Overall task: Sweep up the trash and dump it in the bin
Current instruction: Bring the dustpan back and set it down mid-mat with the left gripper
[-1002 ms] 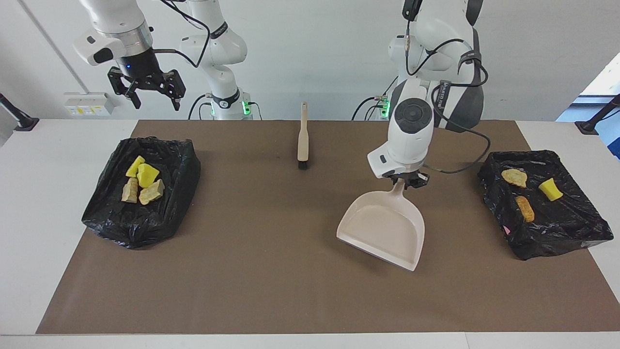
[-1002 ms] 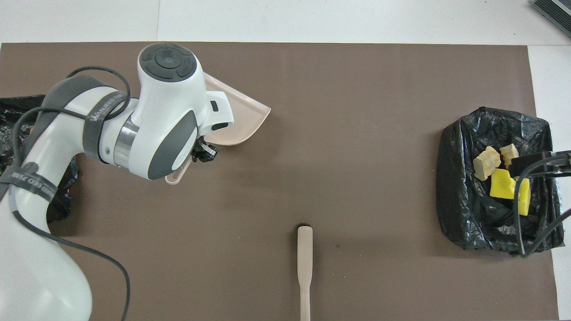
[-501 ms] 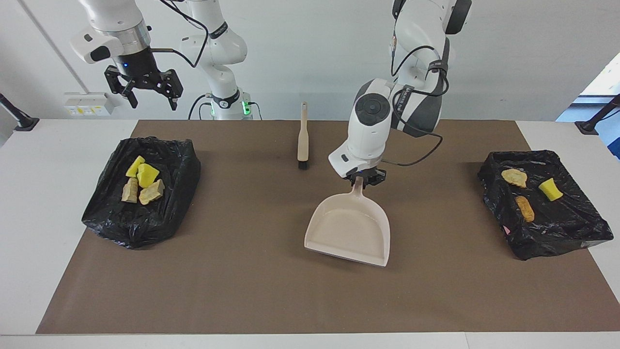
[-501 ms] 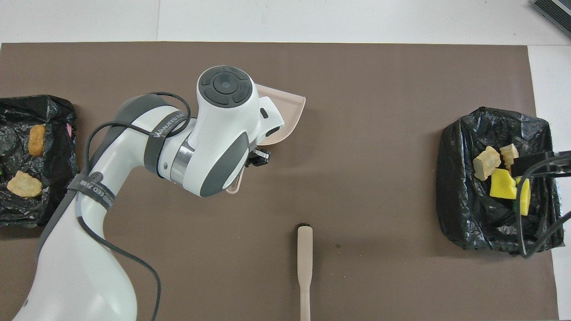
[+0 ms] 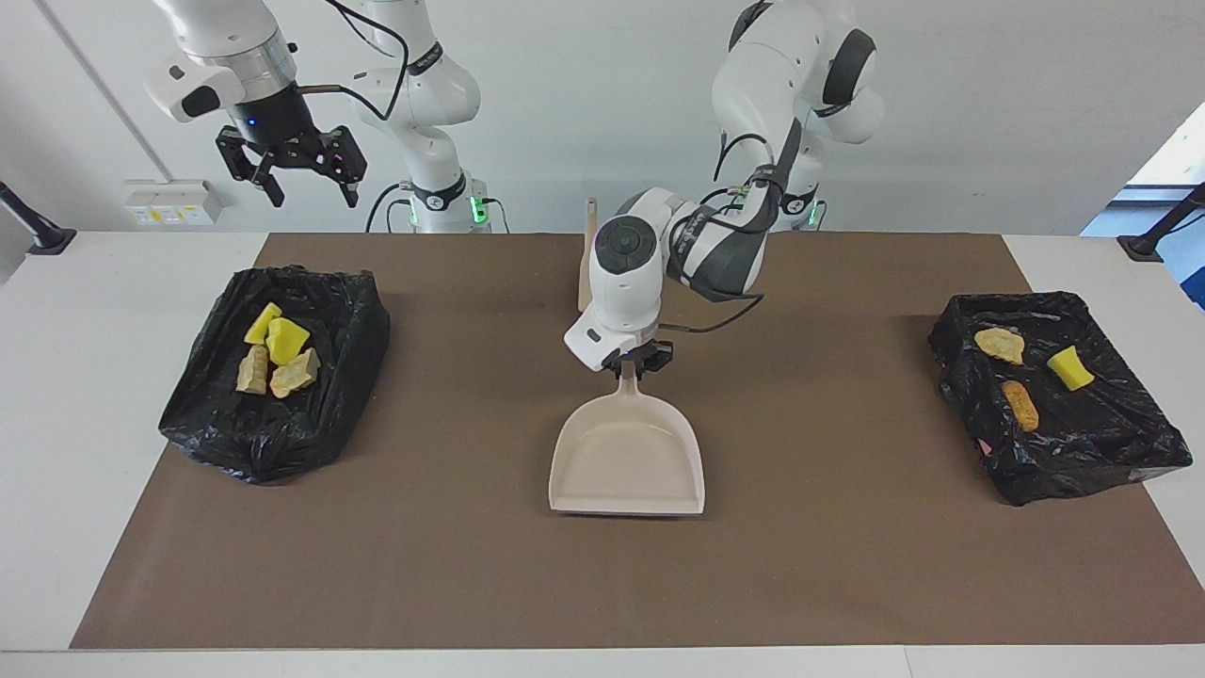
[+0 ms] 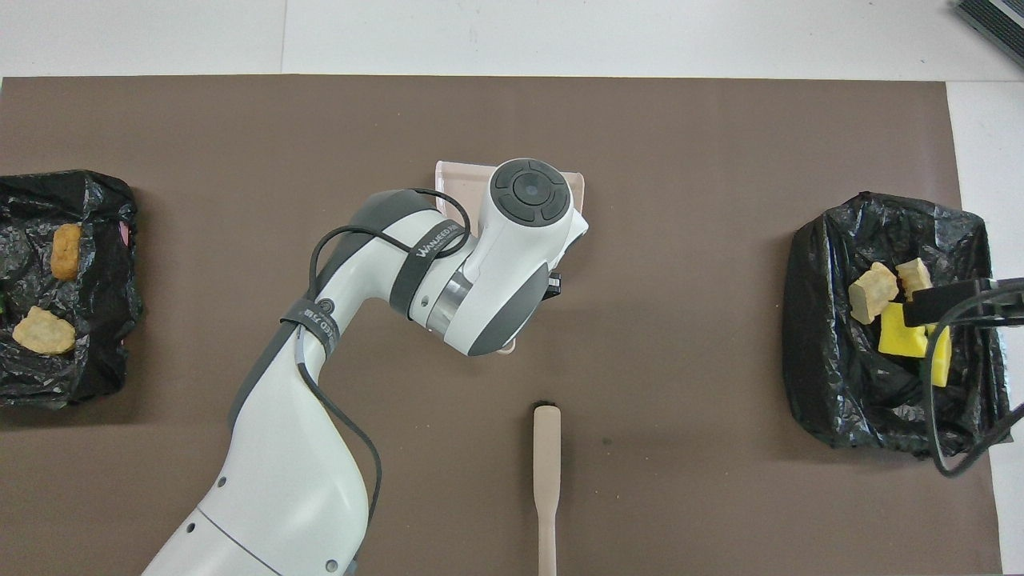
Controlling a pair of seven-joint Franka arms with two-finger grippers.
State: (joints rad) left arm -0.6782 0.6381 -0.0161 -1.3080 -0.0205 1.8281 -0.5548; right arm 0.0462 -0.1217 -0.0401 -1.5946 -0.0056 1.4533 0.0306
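- Trash: four pieces, two yellow and two tan (image 5: 275, 354), lie in the black-lined bin (image 5: 202, 414) at the right arm's end of the table; three more, two tan and one yellow (image 5: 1020, 405), lie in the black-lined tray (image 5: 1111, 452) at the left arm's end.
- Dustpan (image 5: 628, 460): beige, at mid-mat between bin and tray, its mouth facing away from the robots; no trash in it.
- Left gripper (image 5: 633, 360): fingers clamped on the dustpan's handle, at the end nearer the robots.
- Brush (image 6: 546, 472): beige, lying on the mat nearer the robots than the dustpan, bristles toward it, apart from it.
- Right gripper (image 5: 303, 184): raised above the table's edge near the bin, fingers spread wide, holding nothing.
- Mat (image 5: 471, 565): brown, under bin, tray, dustpan and brush.
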